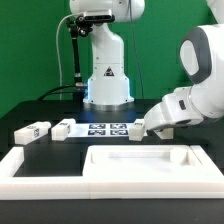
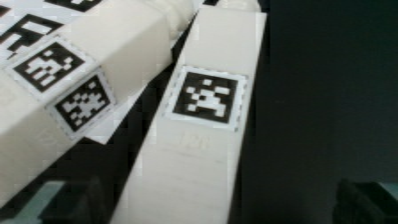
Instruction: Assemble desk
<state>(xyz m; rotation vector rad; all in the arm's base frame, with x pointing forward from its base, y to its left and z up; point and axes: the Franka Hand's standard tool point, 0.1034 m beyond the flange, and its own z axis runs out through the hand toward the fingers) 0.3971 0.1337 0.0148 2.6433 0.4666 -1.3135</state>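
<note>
Claw (image 1: 141, 125) of the arm hangs low over the table (image 1: 20, 108) at the exterior view's right. It is unclenched: in the wrist view its dark fingertips (image 2: 50, 203) stand wide apart on either side of a white desk leg (image 2: 206, 110) without touching it. Nearest the camera lies the border rail (image 1: 35, 163), and just behind it the desk panel (image 1: 140, 151), rim up, with no leg seen on it. Farther back, an outer leg (image 1: 33, 130) and an inner leg (image 1: 63, 127) rest at the exterior view's left, beside the marker board (image 1: 105, 128). The leg under the claw sits at that board's right end. A second post (image 2: 63, 85) lies just beside the chosen one, seemingly touching it at one end. Farthest off stands the arm's base (image 1: 107, 75). The leg looks a light, stiff piece of plastic with smooth faces, likely to slip under a weak pinch yet in little danger of breaking. The best hold is probably across its two long sides near the middle, about where the tag sits, though the neighbour leaves scant room for one finger.
</note>
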